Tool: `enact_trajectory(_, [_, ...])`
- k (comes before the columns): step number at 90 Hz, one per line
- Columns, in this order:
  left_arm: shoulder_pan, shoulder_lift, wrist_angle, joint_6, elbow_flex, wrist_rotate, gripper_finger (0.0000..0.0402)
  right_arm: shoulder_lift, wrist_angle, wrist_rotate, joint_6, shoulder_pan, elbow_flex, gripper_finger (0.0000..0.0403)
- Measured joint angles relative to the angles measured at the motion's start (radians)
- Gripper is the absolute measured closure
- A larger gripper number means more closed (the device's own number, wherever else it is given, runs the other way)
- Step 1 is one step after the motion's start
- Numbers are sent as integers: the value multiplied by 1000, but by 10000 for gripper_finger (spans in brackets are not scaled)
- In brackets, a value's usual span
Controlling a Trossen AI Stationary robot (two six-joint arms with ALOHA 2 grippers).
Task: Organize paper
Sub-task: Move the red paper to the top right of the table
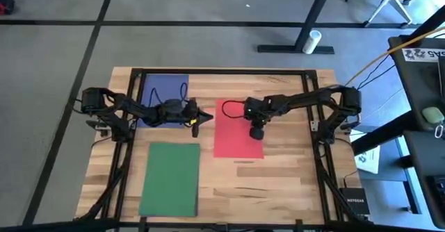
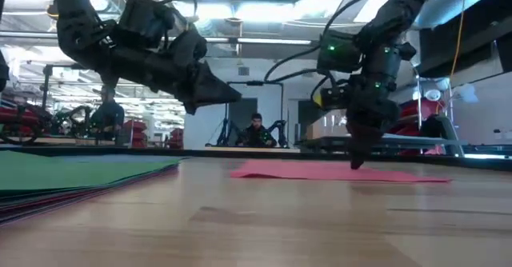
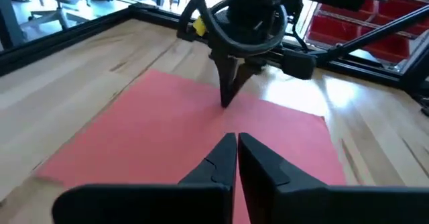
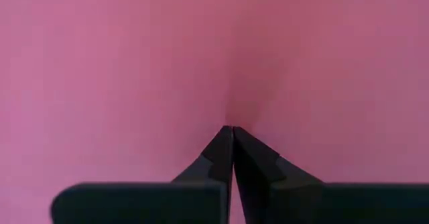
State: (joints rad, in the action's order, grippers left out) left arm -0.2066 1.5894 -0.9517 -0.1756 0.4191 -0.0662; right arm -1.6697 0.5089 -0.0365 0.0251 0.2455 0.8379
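- On the table: pale wood planks, black frame rim; grey carpet around it.
- Beyond it, a seated person.
- Flat matte sheets, well apart: red paper mid-table, green paper near front, blue paper at back.
- Right gripper: fingers pinched together, tips pressing the red paper.
- Left gripper: closed, empty, hovering beside the red paper.

Three sheets of paper are counted lying apart on the counter: one blue sheet, one red sheet and one green sheet. Under the green sheet, further edges are seen in the low view; their number cannot be told. Two grippers are counted: the left gripper and the right gripper.
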Motion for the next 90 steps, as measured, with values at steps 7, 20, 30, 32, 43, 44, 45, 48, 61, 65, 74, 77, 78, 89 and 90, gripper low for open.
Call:
enact_trajectory(7, [0, 0, 0, 0, 0, 1, 402, 13, 49, 27, 9, 5, -1, 403])
enact_trajectory(20, [0, 0, -1, -3, 0, 0, 402, 24, 131, 67, 52, 20, -2, 403])
enact_trajectory(30, [0, 0, -1, -5, 0, 0, 402, 25, 183, 97, 81, 39, -1, 403])
enact_trajectory(32, [0, 0, -1, -5, 0, 1, 402, 25, 193, 104, 83, 43, -1, 403])
enact_trajectory(43, [0, 0, -1, -4, 0, 0, 402, 24, 236, 165, 101, 68, -2, 403])
enact_trajectory(44, [0, 0, -1, -4, 0, 0, 402, 24, 239, 172, 102, 71, -2, 403])
enact_trajectory(45, [0, 0, -1, -4, 0, 0, 402, 23, 244, 178, 102, 74, -2, 403])
enact_trajectory(48, [0, 0, -1, -4, 0, 0, 402, 23, 257, 197, 102, 84, -3, 403])
enact_trajectory(61, [0, 0, -1, -4, 0, 1, 402, 21, 290, 268, 103, 126, -6, 403])
enact_trajectory(65, [0, 0, -1, -2, 0, 0, 402, 21, 293, 281, 104, 140, -6, 403])
enact_trajectory(74, [0, 0, -1, -1, 0, 1, 402, 20, 297, 308, 103, 172, -6, 403])
enact_trajectory(77, [0, 0, -1, -1, 0, 1, 402, 20, 300, 314, 103, 183, -6, 403])
enact_trajectory(78, [0, 0, -1, -1, 0, 1, 402, 20, 301, 316, 103, 187, -6, 403])
enact_trajectory(89, [0, 0, -1, 0, 0, 1, 402, 20, 315, 338, 102, 223, -6, 403])
enact_trajectory(90, [0, 0, -1, 0, 0, 1, 402, 20, 316, 340, 102, 226, -6, 403])
